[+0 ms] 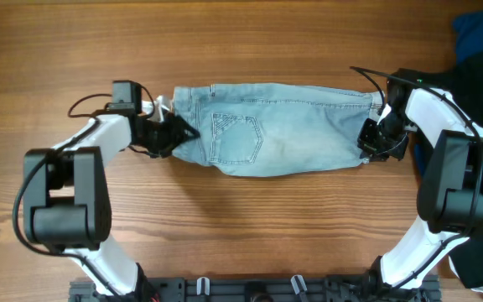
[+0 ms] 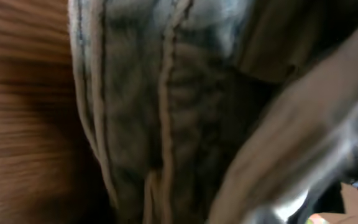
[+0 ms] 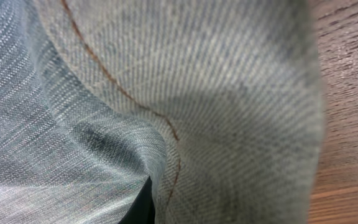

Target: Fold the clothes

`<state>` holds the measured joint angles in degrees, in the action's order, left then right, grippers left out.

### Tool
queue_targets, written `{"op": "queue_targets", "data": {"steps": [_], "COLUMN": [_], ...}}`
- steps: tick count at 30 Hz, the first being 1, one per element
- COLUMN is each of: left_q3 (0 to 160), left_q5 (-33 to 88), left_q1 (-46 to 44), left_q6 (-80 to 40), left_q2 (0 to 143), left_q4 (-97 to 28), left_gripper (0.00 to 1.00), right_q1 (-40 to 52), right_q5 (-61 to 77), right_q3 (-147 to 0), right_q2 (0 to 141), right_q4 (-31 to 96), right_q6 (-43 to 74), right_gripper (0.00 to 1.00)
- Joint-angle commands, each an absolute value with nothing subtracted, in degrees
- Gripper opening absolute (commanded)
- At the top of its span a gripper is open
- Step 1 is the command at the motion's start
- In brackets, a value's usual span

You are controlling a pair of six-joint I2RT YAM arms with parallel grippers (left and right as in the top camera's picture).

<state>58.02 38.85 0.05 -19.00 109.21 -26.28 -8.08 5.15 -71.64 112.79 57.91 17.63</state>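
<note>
The shorts [image 1: 283,130] lie flat across the upper middle of the wooden table [image 1: 250,226], with one stitched back pocket [image 1: 237,138] facing up left of centre. The left gripper [image 1: 183,134] is closing on their left edge. The right gripper [image 1: 371,143] is clamped on their lower right corner. Both wrist views are filled with close denim, blurred on the left and creased on the right. A black garment [image 1: 476,67] and a blue cloth [image 1: 480,29] sit at the upper right.
</note>
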Motion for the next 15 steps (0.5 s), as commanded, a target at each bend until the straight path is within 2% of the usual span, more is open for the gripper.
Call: {"op": "queue_targets", "data": {"steps": [1,12,13,15], "left_q3": [56.5,56.6,56.7,56.7], "left_q5": [36.3,27.5,27.5,27.5], "left_q1": [-0.4,10.1,12.6,14.7], "left_q6": [-18.4,-18.4,-18.4,-18.4], "left_q2": [111.4,109.4,109.0,108.8], "left_q4": [-26.4,-36.9,-38.2,-39.2], "left_gripper": [0.06,0.04,0.29,0.3], "right_q1": [-8.2,-8.2,-8.2,-8.2], "right_q5": [3.4,3.4,3.4,3.4], "right_q3": [-70.8,-70.8,-70.8,-70.8], "right_q2": [111.9,111.9,111.9,111.9], "right_q4": [58.2,58.2,58.2,58.2], "right_q6": [16.4,15.1,15.1,15.1], "right_gripper": [0.04,0.05,0.05,0.05]}}
